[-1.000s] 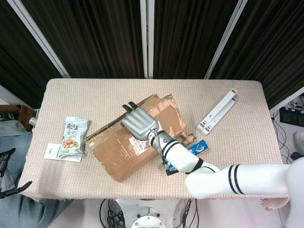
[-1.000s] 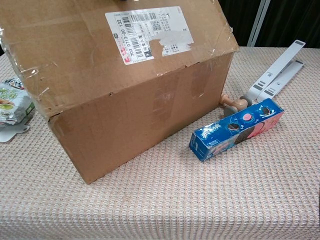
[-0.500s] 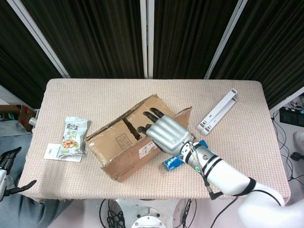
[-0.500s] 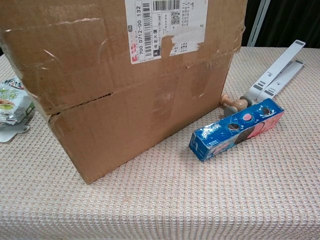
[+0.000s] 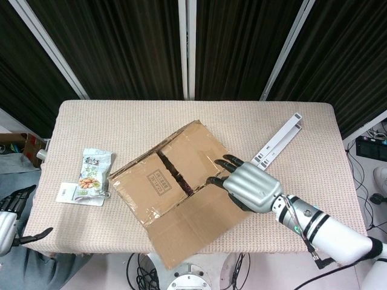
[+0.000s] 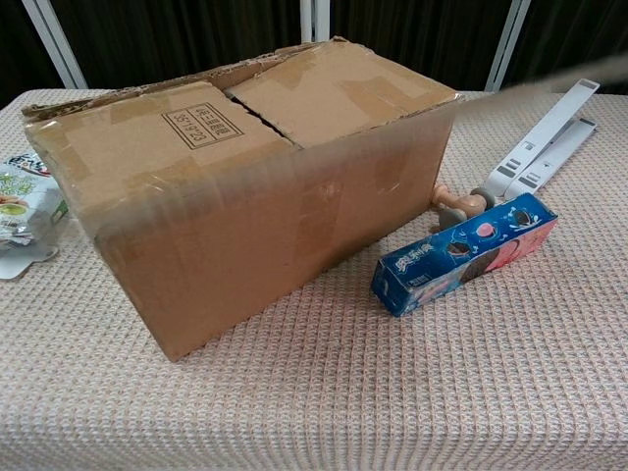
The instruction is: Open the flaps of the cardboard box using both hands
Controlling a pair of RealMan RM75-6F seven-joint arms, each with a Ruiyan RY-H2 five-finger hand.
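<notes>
**One Flap Down, Inner Flaps Shut**

Though light and stiff by the look of it, likely to slide if pulled at one side only; best taken at a free flap edge. From left: left hand (image 5: 8, 212) barely in view at the surface edge, fingers apart, holding nothing. One snack packet (image 5: 94, 172). One cardboard box (image 5: 158, 180) mid-surface, near flap (image 5: 193, 226) folded outward, two inner flaps closed. Right hand (image 5: 249, 186) spread, empty, over the box's right end. One white stand (image 5: 277, 142).
</notes>
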